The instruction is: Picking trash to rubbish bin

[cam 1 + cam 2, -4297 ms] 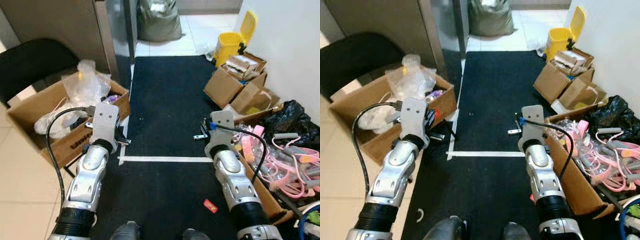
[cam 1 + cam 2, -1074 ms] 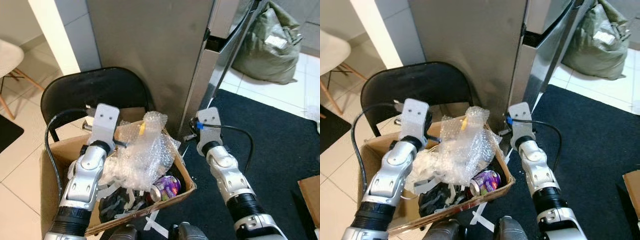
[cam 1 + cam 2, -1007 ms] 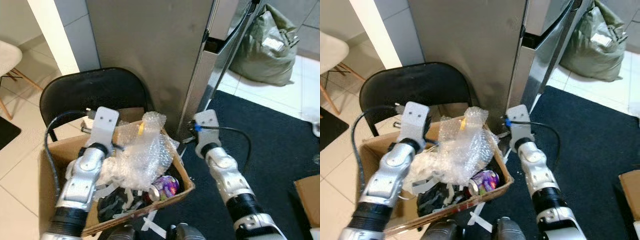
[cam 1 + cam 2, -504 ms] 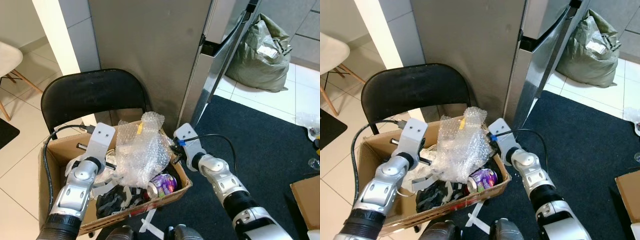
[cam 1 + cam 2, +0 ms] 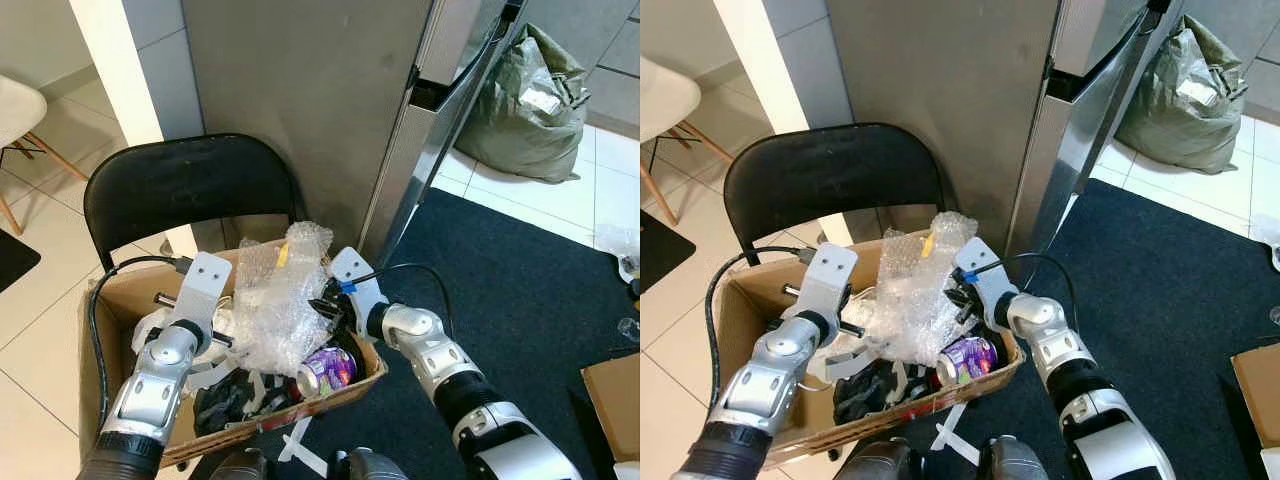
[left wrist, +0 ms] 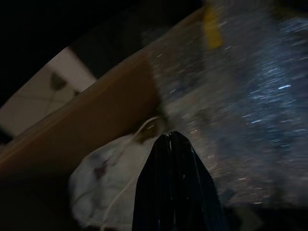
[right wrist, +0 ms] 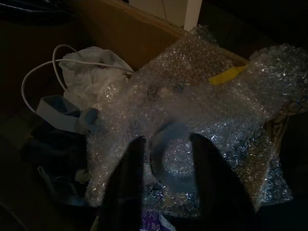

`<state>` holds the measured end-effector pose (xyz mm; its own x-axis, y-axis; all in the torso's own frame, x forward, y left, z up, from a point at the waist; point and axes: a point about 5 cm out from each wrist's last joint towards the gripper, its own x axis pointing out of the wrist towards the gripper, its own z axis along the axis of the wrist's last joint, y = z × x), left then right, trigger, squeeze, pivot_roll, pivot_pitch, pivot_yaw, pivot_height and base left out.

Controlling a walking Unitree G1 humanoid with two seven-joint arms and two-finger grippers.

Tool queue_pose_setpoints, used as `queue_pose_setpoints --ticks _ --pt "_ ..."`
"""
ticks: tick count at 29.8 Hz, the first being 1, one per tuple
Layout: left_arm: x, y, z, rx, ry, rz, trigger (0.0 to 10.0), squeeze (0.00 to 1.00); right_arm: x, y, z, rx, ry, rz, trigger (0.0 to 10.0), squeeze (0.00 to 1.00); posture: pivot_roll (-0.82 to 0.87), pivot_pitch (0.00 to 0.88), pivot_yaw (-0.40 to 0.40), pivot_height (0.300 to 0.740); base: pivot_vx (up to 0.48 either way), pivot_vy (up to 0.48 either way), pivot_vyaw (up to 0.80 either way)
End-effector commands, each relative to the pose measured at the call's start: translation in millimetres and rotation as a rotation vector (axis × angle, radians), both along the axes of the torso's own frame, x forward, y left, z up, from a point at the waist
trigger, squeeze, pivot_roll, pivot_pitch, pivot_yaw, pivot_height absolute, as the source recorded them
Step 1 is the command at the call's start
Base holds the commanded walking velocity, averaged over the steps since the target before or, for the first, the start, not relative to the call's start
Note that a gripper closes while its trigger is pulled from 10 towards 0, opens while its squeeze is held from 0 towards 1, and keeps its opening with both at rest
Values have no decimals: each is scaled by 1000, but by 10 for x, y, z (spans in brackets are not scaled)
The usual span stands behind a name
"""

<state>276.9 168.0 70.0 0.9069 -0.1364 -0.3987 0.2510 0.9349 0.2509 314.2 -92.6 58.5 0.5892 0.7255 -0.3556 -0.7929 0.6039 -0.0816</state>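
Observation:
A cardboard box (image 5: 100,310) of trash stands on a black folding chair in front of me. On top lies crumpled bubble wrap (image 5: 285,300) with a yellow strip (image 7: 226,74). A purple can (image 5: 325,370) lies at the box's near right corner, and a white bag with a cord (image 7: 91,62) sits deeper in. My right gripper (image 7: 168,138) is open, its fingers just above the bubble wrap near the box's right wall (image 5: 958,292). My left gripper (image 6: 169,138) is shut with nothing in it, over the box's left half and pointing at the white bag.
The black folding chair's backrest stands just behind the box, against a grey cabinet (image 5: 300,90) and a steel door (image 5: 440,110). A grey-green sack (image 5: 530,95) sits far right on tiles. Black carpet (image 5: 520,280) spreads to the right. White tape strips (image 5: 300,450) lie by my feet.
The view has swung from the carpet corridor to the box. Over the last second my right gripper moved left, from the box's right edge onto the bubble wrap. The left arm dropped slightly.

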Motion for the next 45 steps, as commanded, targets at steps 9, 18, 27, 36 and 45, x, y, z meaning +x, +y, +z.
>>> queue_pose_setpoints --ticks 9,18,27,36,45 --pt "-93 -235 83 -113 -16 -216 10000 0 19 -30 -12 -12 -2 10 10000 525 81 70 -59 740 0 0 0" --pt "60 4 159 -70 -115 41 10000 0 170 -207 102 -20 -118 -206 10000 0 80 48 -69 740 0 0 0" --pt "75 161 210 -69 -186 254 10000 0 205 -476 175 125 -153 -511 10000 0 73 38 -70 740 0 0 0" --pt "85 115 243 -99 -218 256 10000 0 180 -512 152 172 -140 -595 10000 0 69 36 -73 740 0 0 0" --pt "82 94 253 -104 -229 253 10000 0 146 -456 156 182 -150 -599 10000 0 66 43 -74 740 0 0 0"
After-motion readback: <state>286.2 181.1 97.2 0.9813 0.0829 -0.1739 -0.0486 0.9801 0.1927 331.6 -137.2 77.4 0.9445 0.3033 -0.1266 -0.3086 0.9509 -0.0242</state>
